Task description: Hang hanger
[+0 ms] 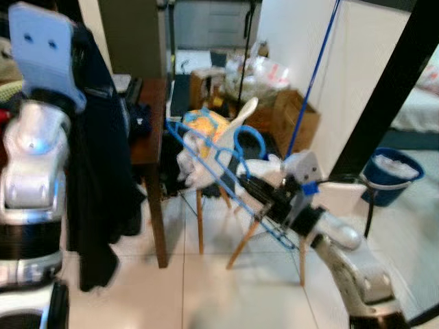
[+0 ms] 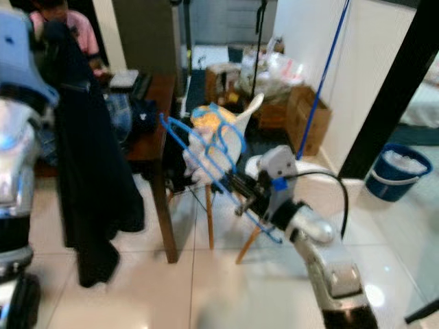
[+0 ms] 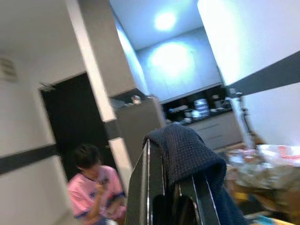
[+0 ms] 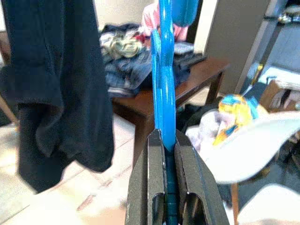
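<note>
My right gripper is shut on a blue plastic hanger, which points up and to the left, in front of the white chair. In the right wrist view the hanger stands edge-on, clamped between the two black fingers. A dark navy garment hangs from my raised left arm at the left and reaches nearly to the floor. In the left wrist view the garment is draped over the left gripper, whose fingers stand close together under the cloth.
A brown wooden table with clothes piled on it stands behind the garment. A white chair holds more clothes. A black post, a blue bucket and a cardboard box are to the right. A person in pink sits at the far left.
</note>
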{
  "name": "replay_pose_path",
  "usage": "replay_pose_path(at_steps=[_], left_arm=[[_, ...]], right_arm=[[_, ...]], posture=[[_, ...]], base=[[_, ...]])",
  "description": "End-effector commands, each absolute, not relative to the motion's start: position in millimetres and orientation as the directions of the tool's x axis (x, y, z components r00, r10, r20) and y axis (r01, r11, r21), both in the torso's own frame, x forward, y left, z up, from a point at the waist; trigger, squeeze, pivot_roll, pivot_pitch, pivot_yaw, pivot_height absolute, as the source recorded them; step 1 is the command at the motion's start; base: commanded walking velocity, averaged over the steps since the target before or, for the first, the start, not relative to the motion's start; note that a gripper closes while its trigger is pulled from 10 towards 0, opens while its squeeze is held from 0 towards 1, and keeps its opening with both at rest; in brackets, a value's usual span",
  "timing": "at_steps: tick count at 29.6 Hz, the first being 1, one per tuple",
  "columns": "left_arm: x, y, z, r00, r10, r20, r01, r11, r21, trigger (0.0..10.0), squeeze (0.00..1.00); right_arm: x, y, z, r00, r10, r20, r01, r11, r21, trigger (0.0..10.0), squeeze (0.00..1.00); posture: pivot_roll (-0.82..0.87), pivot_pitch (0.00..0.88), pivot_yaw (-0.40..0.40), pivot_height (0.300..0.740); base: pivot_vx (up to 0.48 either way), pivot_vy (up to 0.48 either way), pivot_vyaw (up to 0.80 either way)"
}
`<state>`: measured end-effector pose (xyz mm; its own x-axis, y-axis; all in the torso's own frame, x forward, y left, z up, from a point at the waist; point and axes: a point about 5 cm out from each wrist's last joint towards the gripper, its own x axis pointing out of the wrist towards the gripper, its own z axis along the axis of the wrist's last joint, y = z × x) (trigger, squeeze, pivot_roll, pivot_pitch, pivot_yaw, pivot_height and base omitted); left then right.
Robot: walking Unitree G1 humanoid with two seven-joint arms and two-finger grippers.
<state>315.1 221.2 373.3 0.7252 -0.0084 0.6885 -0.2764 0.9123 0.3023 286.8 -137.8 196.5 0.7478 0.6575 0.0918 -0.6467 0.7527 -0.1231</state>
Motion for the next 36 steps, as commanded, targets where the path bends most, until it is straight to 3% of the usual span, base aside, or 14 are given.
replay_pose_path(at_steps=[1,8,21,25,27,30,31,35,36], left_arm=[[308.6,225.7,385.8,0.684,-0.007,0.730,-0.315,0.899,0.304,10.0,0.00],[294.2,224.9,435.3,0.568,-0.005,0.823,-0.272,0.943,0.193,10.0,0.00],[272.9,241.6,492.6,0.433,-0.046,0.900,-0.396,0.887,0.236,10.0,0.00],[263.5,265.7,514.6,0.393,0.000,0.919,-0.511,0.831,0.219,10.0,0.00],[248.0,294.2,530.0,0.341,0.095,0.935,-0.635,0.757,0.154,10.0,0.00],[243.7,302.2,532.3,0.326,0.123,0.937,-0.671,0.728,0.138,10.0,0.00],[236.0,325.3,528.3,0.307,0.211,0.928,-0.748,0.656,0.099,10.0,0.00],[239.6,347.1,513.8,0.335,0.299,0.894,-0.768,0.636,0.075,10.0,0.00],[247.4,351.5,504.0,0.378,0.317,0.870,-0.762,0.640,0.098,10.0,0.00]], right_arm=[[285.7,-134.7,198.0,0.738,0.667,0.101,-0.657,0.745,-0.115,10.0,0.00],[286.2,-135.9,200.5,0.745,0.659,0.099,-0.649,0.751,-0.121,10.0,0.00],[284.9,-131.8,199.3,0.738,0.668,0.099,-0.659,0.744,-0.108,10.0,0.00],[284.4,-132.2,199.4,0.743,0.662,0.098,-0.654,0.749,-0.108,10.0,0.00],[284.0,-134.1,200.1,0.751,0.653,0.098,-0.645,0.757,-0.107,10.0,0.00],[284.0,-134.8,200.4,0.753,0.650,0.097,-0.642,0.760,-0.106,10.0,0.00],[283.7,-136.0,199.9,0.759,0.645,0.092,-0.637,0.764,-0.105,10.0,0.00],[283.1,-136.2,198.9,0.759,0.645,0.088,-0.637,0.764,-0.103,10.0,0.00],[282.9,-136.0,198.7,0.758,0.646,0.087,-0.638,0.763,-0.104,10.0,0.00]], posture=[[0.06,0.000,-0.040,0.740],[0.06,0.000,-0.048,0.740],[0.07,0.000,-0.048,0.740],[0.06,0.000,-0.042,0.740],[0.05,0.000,-0.036,0.740],[0.05,0.000,-0.036,0.740],[0.05,0.000,-0.038,0.740],[0.05,0.000,-0.041,0.740],[0.05,0.000,-0.044,0.740]], base=[[0.480,0.000,0.00],[0.480,0.000,0.00],[0.480,0.000,0.00],[0.480,0.000,0.00],[0.480,0.000,0.00],[0.480,0.000,0.00],[0.480,0.000,0.00],[0.480,0.000,0.00],[0.480,0.000,0.00]])
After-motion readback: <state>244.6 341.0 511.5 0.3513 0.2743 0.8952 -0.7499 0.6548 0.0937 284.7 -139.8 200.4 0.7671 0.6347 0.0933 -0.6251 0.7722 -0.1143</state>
